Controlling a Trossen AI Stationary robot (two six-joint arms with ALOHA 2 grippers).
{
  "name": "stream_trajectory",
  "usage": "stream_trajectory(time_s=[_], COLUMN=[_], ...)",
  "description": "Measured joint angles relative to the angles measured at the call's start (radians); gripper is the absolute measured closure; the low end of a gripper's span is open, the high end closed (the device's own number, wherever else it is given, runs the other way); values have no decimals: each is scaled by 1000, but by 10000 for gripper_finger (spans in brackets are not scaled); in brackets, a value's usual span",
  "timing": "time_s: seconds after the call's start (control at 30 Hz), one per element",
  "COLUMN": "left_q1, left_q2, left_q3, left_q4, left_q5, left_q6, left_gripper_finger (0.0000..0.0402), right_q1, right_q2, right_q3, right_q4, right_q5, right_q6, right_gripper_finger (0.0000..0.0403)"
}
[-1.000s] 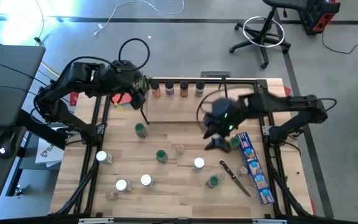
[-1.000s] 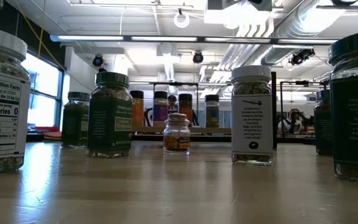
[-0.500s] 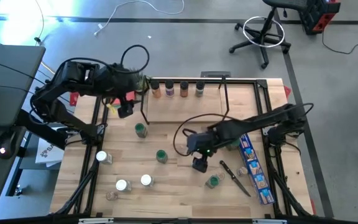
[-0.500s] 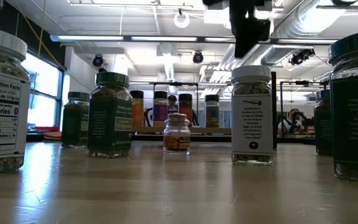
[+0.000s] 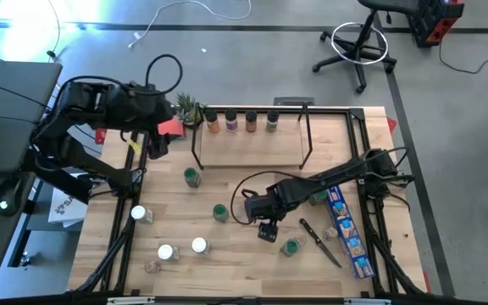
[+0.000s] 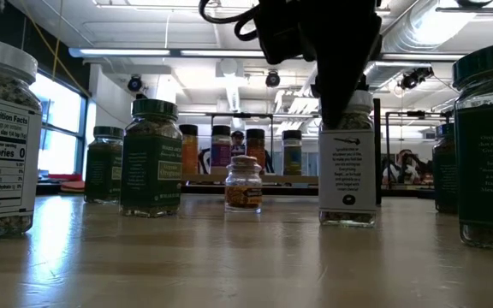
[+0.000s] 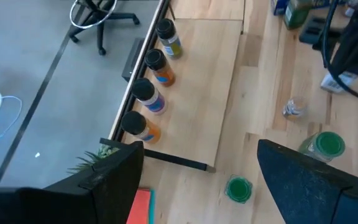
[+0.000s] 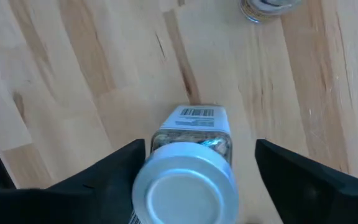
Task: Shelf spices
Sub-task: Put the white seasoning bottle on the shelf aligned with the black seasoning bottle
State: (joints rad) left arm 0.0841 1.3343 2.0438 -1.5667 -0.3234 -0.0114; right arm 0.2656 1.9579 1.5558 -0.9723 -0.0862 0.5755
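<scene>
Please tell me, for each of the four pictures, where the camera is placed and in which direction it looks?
High: overhead, straight down; both arms, shelf.
Low: table height, level across the jars; right gripper over the white-capped jar.
Left wrist: beside the table's left edge, facing the shelf; own fingers.
Right wrist: looking down; fingers open around the same white-capped jar, shared with low.

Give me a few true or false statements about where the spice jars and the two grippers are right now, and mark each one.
1. Four jars stand on the shelf. True.
2. The right gripper is over a white-capped jar, fingers open either side. True.
3. The left gripper holds a green-capped jar. False: it is open and empty, at the table's left edge.
4. The blue box lies on the shelf. False: it lies on the table, by the knife.
</scene>
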Motion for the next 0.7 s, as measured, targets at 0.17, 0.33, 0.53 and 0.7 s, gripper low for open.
stream_trajectory(time_s=[0.17, 0.33, 0.53, 0.7], left_q1=[0, 0, 0, 0], left_q2=[-15, -12, -8, -8], left_q3=[0, 0, -1, -1], left_q4=[2, 16, 48, 47], left_q5=[-3, -2, 0, 0], left_q6=[-6, -4, -10, -29], left_gripper_finger=[92, 92, 92, 92], right_q1=[-3, -19, -33, -32], right_q2=[-4, -6, -7, -7], right_q3=[0, 41, 45, 45], right_q4=[-30, -37, -41, -27], right_q5=[-28, -42, 19, 139], right_q6=[-7, -318, -771, -830], right_gripper_finger=[219, 219, 219, 188])
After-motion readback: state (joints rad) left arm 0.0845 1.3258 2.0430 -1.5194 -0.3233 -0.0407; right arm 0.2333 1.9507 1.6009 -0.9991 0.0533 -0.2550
